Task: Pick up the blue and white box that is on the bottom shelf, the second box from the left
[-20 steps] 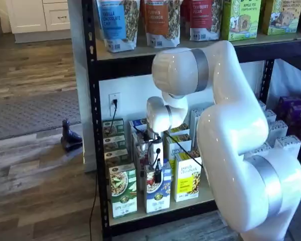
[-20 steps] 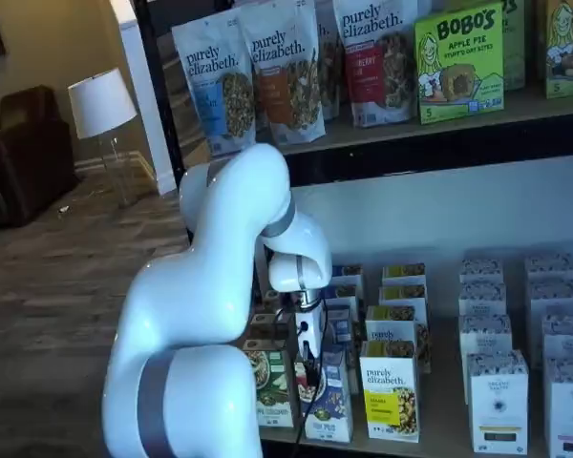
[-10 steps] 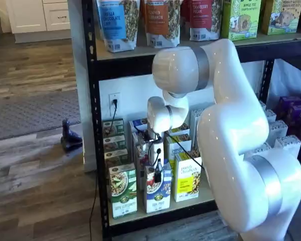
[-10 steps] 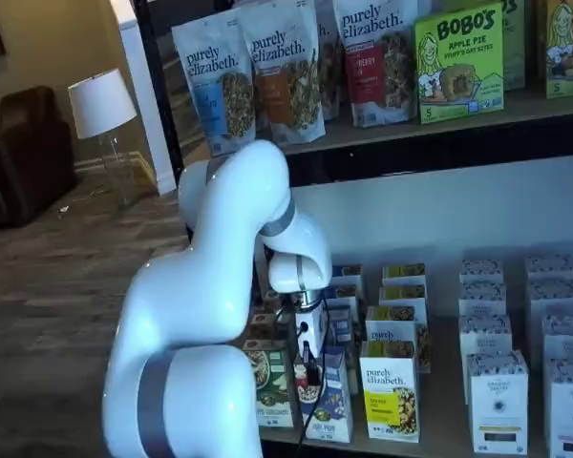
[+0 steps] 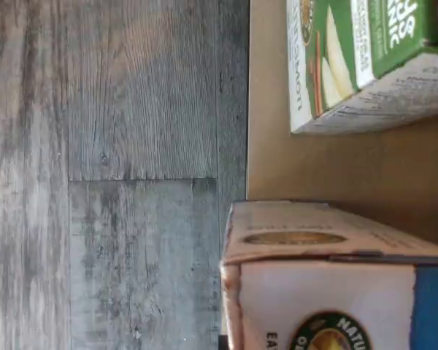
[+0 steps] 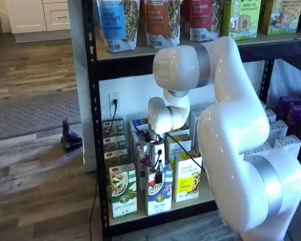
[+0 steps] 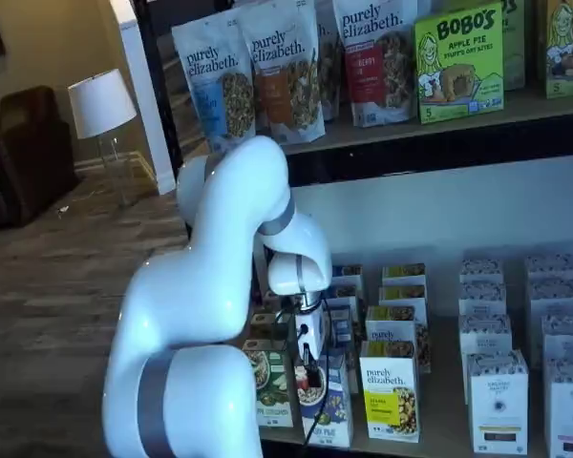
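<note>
Across both shelf views my white arm [image 6: 231, 130] fills the foreground, bent down toward the black rack [image 6: 93, 125], wrist aimed at the front row of the bottom shelf [image 6: 140, 213]. Upper board holds granola bags [image 7: 291, 67], not my concern. On the bottom shelf the blue and white box [image 6: 158, 193] stands upright at the front edge, long axis vertical, between the green-and-white cereal box [image 6: 123, 190] on one side and the yellow-and-white cereal box [image 6: 187, 176] on the other, both just beside it. Key relation: the box sits directly below my gripper [image 6: 158, 175], whose black fingers come down over its top edge from above; same thing shows in a shelf view [image 7: 309, 361]. Fingers look to be at the box top, but whether they're clamped on it or apart I cannot tell, too small and side-on. Box looks: white top and bottom, blue middle with a cereal bowl and red berries; it seems tilted slightly, top leaning outward, though I can't be sure. Wrist view shows its pale top flap and a blue patch close up [image 5: 336, 292], green box [image 5: 365, 58] well apart across the bare board, wood floor [image 5: 117, 175] beyond the shelf edge. My judgement: grasp stage, lift not yet done.
</note>
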